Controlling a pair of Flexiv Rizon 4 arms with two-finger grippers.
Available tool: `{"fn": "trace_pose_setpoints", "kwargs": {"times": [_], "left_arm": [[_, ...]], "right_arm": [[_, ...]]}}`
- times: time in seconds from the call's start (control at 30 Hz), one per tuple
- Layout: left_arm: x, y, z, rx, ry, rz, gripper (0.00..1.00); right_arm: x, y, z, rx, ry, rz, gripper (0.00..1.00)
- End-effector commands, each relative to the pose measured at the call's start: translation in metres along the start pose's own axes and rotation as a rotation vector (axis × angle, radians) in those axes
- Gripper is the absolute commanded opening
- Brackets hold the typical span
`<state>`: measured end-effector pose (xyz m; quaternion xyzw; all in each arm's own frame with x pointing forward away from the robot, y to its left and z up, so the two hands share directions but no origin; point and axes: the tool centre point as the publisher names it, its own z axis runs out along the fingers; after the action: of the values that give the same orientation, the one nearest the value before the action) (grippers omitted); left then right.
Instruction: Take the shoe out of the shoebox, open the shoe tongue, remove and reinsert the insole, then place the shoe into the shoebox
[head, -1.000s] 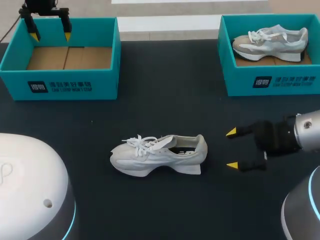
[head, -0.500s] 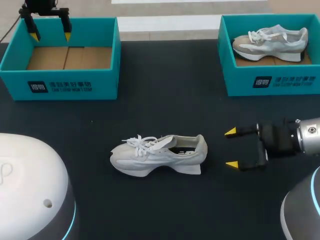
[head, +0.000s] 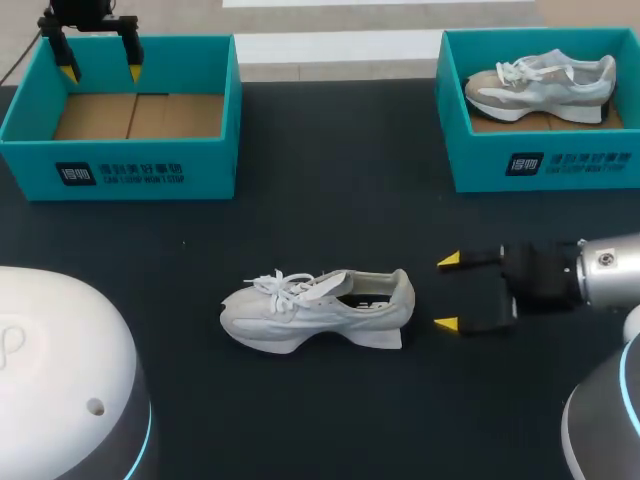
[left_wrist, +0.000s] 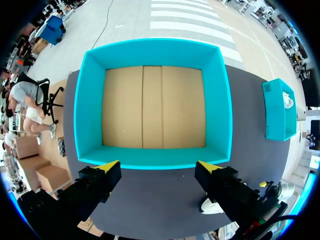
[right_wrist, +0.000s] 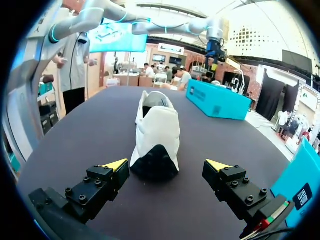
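left shoebox (head: 205, 172), upper left of frame: front wall carried a dark square logo, then dark characters over a line of small dark letters; not legible enough to read off.
right shoebox (head: 480, 166), upper right of frame: same dark square logo and two dark lines of print on the front wall; not legible.
shoe (head: 315, 308), centre of frame: dark mark inside the opening, too small to tell.
numbers, signs: none readable.
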<state>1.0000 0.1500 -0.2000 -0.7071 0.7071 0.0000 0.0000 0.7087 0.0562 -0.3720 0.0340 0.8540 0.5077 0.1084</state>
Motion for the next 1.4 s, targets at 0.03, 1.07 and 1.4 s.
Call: {"fn": "trace_pose_setpoints", "kwargs": {"times": [0.03,1.07,1.4], "left_arm": [[0.000,0.000,0.000,0.000,0.000,0.000,1.00],[0.000,0.000,0.000,0.000,0.000,0.000,1.00],[0.005,0.003,-0.006,-0.003,0.006,-0.002,1.00]], "right_arm": [[-0.006,0.007,0.025,0.029,0.012,0.011,1.00],[0.019,-0.004,0.117,-0.051,0.104,0.080,0.00],[0.019,-0.005,0.117,-0.040,0.098,0.071,0.00]]}}
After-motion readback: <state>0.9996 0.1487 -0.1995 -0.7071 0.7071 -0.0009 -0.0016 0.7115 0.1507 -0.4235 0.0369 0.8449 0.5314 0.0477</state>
